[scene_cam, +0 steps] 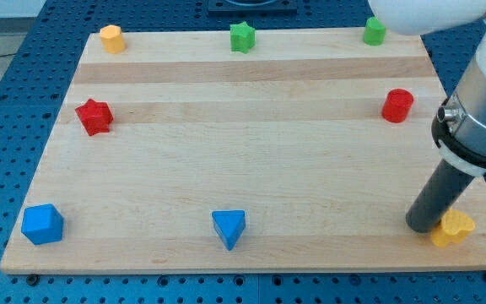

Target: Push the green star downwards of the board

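Note:
The green star (242,37) lies at the top edge of the wooden board (251,160), near the middle. My tip (422,226) rests on the board at the lower right, far from the star, right beside a yellow block (454,228) that it touches or nearly touches on its left side. The dark rod rises from the tip toward the view's right.
A green block (375,32) sits at the top right, an orange-yellow block (111,39) at the top left. A red star (94,116) is at the left, a red cylinder (397,105) at the right. A blue cube (42,225) and a blue triangle (229,228) lie along the bottom.

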Tool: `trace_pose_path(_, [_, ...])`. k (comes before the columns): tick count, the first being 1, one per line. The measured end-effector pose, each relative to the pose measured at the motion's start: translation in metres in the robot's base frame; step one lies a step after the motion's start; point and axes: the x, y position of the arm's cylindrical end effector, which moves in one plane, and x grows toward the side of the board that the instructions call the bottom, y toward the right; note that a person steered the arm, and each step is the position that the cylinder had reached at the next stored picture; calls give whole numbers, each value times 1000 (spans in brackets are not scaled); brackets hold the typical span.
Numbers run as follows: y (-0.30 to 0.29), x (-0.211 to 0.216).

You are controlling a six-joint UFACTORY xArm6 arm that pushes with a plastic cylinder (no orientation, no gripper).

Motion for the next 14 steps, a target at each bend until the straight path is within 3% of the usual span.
trace_pose_path(3, [-112,-180])
trace_pose_path(6, [-128,-378])
trace_pose_path(11, [-249,-371])
trace_pose_path(14, [-252,-321])
